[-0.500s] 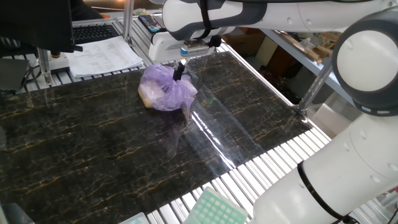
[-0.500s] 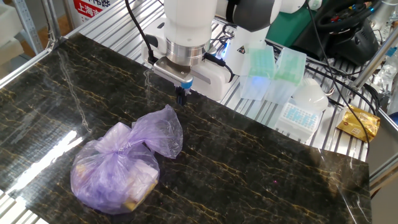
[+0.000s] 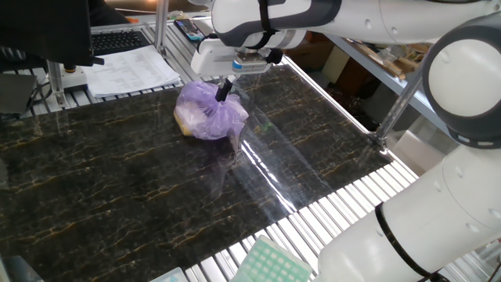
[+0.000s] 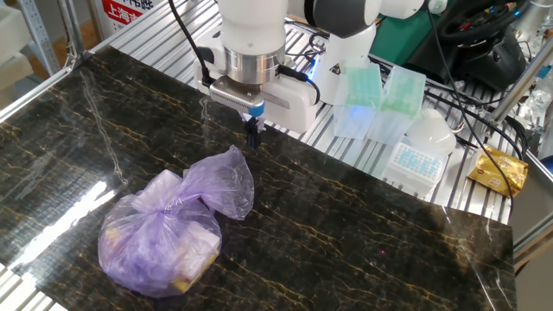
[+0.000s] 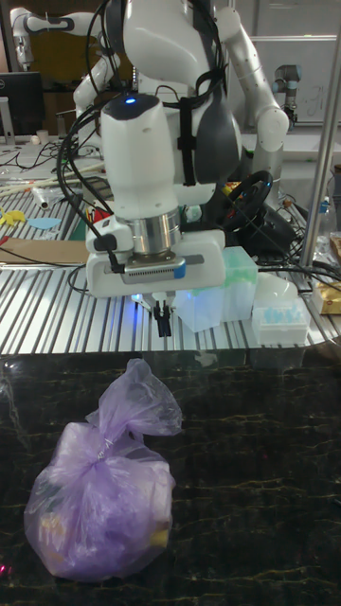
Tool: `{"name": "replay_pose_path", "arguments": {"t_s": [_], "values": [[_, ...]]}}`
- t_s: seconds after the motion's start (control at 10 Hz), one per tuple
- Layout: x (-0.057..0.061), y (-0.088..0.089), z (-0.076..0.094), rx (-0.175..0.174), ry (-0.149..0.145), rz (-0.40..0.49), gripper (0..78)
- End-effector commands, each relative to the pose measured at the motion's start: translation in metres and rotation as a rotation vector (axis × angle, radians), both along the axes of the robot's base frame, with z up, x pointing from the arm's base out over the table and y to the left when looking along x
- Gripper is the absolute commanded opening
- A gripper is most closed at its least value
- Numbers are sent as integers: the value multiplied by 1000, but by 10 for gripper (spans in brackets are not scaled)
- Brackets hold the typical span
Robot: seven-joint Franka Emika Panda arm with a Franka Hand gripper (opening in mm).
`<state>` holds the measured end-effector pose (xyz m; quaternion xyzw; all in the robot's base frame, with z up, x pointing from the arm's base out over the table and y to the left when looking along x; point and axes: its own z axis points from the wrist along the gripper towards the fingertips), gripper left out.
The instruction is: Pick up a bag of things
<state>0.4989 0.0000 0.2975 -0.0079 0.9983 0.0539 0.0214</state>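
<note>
1. The bag of things (image 4: 168, 231) is found toward the left front of the dark marble-patterned table (image 4: 363, 225) in the other fixed view, resting on the surface and untouched by the arm.

2. Its body is seen as a rounded, lumpy mass of thin, translucent lilac plastic, creased and glossy, with yellowish contents showing through low on the front side. It is judged soft and likely to yield and slip under pressure.

3. The bag's long axis is judged to run from the full body up through the tied neck to the loose, puffed tail of plastic (image 4: 226, 181), which points toward the arm.

4. The gripper (image 4: 252, 134) is held above the table's far edge, beyond the bag's tail and apart from it; in the tall fixed view it (image 5: 163, 320) hangs above and slightly right of the tail. The bag therefore lies forward and below the jaws.

5. The jaws are seen drawn together, with no gap between the dark fingertips and nothing held.

6. To the right, off the table, pale green and clear plastic racks (image 4: 380, 95) are stacked on a ribbed metal surface.
</note>
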Motion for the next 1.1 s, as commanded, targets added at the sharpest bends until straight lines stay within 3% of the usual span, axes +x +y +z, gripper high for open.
{"name": "replay_pose_path", "arguments": {"t_s": [0.1, 1.1], "values": [[1, 0, 1, 0, 2, -5, 0], [17, -9, -12, 1, -4, 11, 0]]}}
